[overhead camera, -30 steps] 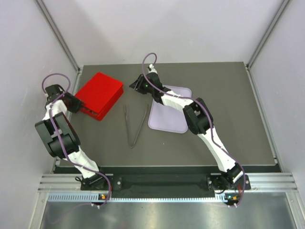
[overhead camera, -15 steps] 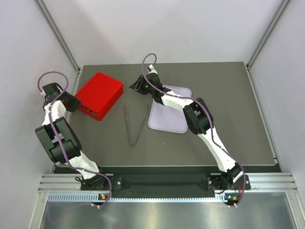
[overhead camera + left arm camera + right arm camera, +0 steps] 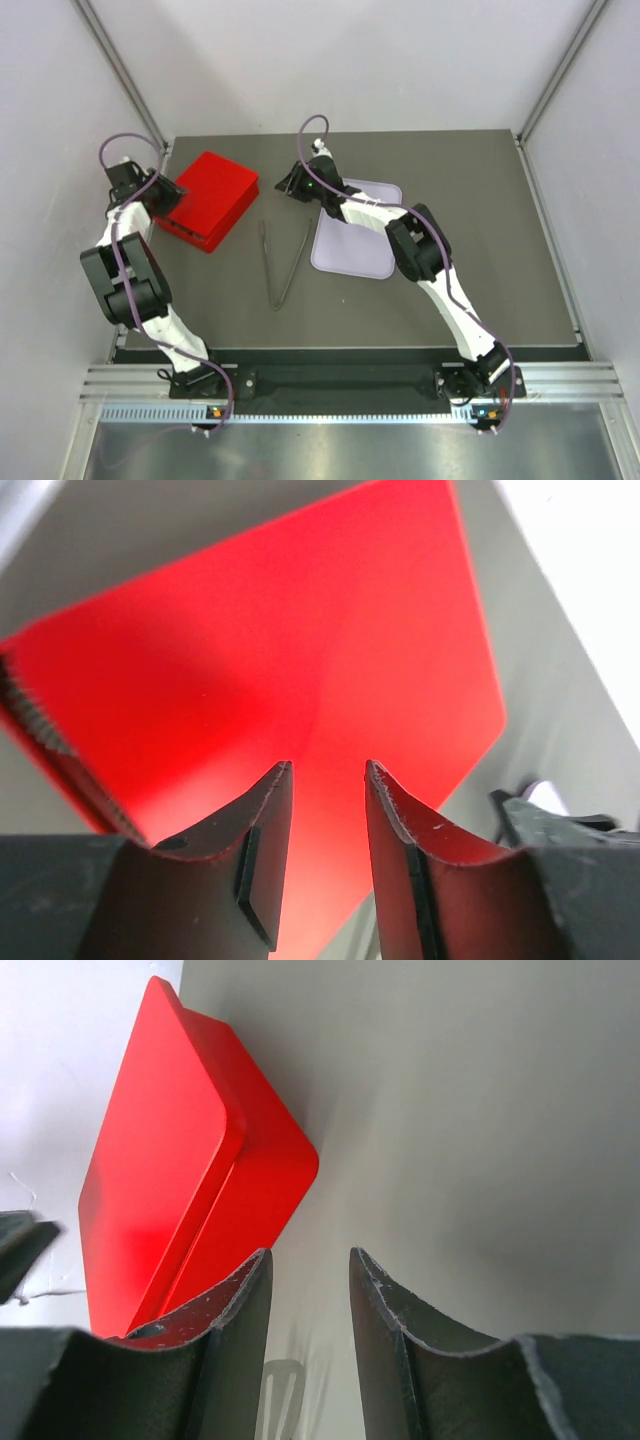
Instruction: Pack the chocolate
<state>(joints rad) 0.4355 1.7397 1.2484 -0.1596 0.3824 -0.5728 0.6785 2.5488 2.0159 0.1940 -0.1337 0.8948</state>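
Elbow doubled, the left arm [image 3: 125, 290] holds its left gripper [image 3: 328, 770] at the left corner of the red box [image 3: 210, 198], jaws slightly apart, empty. Smooth, lidded and oblong, the box has rounded corners. Thin metal tongs [image 3: 267, 255] lie in a V on the matte grey table [image 3: 480, 250]. The right arm [image 3: 420, 252] stretches diagonally over the flat lavender tray [image 3: 345, 250], right gripper [image 3: 310, 1255] aimed boxward, jaws parted, holding nothing. Where the chocolate is cannot be told.

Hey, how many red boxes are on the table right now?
1. The red box sits at the far left of the table, lid closed, with the left gripper open at its left side. Whatever is inside is hidden.
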